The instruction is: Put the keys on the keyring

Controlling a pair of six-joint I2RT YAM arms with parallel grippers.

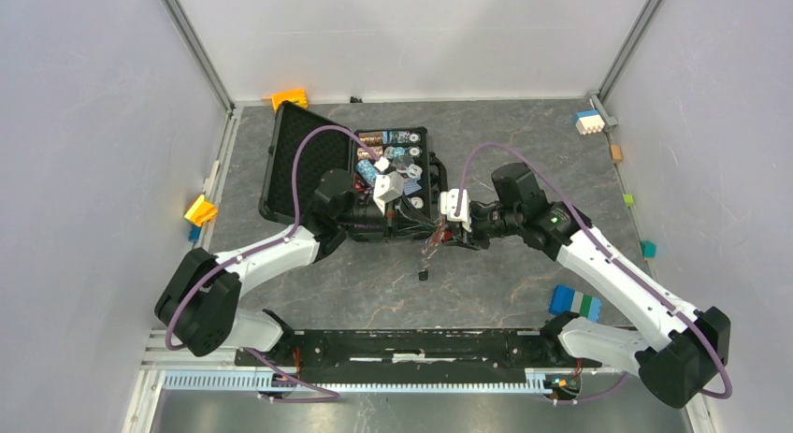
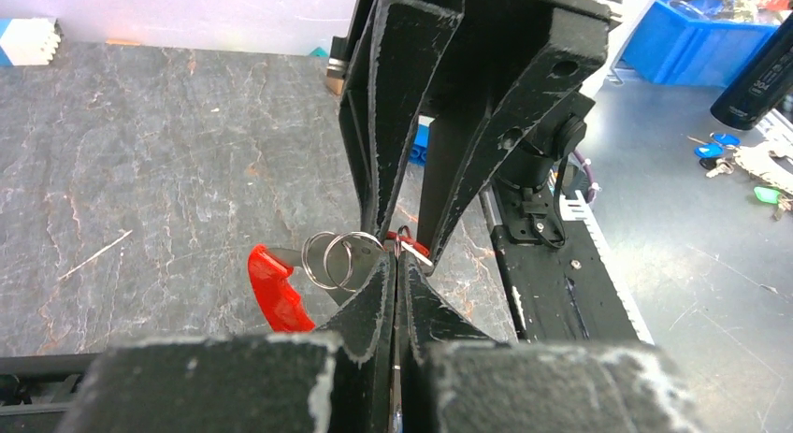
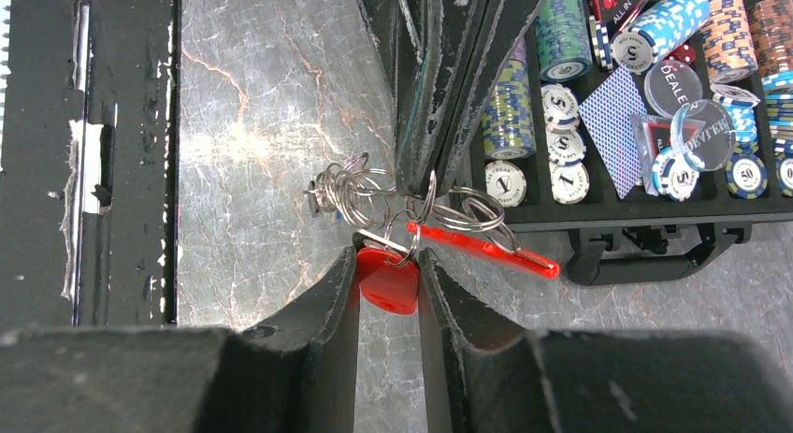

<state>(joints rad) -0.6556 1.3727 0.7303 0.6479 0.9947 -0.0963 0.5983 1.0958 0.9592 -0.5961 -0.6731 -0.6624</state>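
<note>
The right gripper (image 3: 388,255) is clenched on the red key (image 3: 389,285). The key's plastic head is pressed between both fingers, and its metal end is lost in the tangle of wire just above. The left gripper (image 2: 397,263) is closed tight, with the wire of the keyring (image 2: 335,258) pinched at its tips. The two grippers are set tip to tip, nearly touching, and the keyring is hung between them. Several ring loops are bunched round the pinch. The red tag (image 3: 486,250) is stretched out sideways from them, and in the right wrist view it runs just below the near edge of the case (image 1: 292,162). Whether the key is threaded on a loop cannot be told.

In the top view the meeting point is held above the counter (image 1: 355,293), just to the right of the case's near edge, and the left arm is laid along that edge. A stretch of counter is seen between the grippers and the base rail (image 1: 421,344). A dark bit (image 1: 423,275) hangs from the keyring right below the grippers and is too small to be identified. A blue and green block (image 1: 574,303) is set just beside the right arm, nearer the rail. The side walls are well apart from both grippers.
</note>
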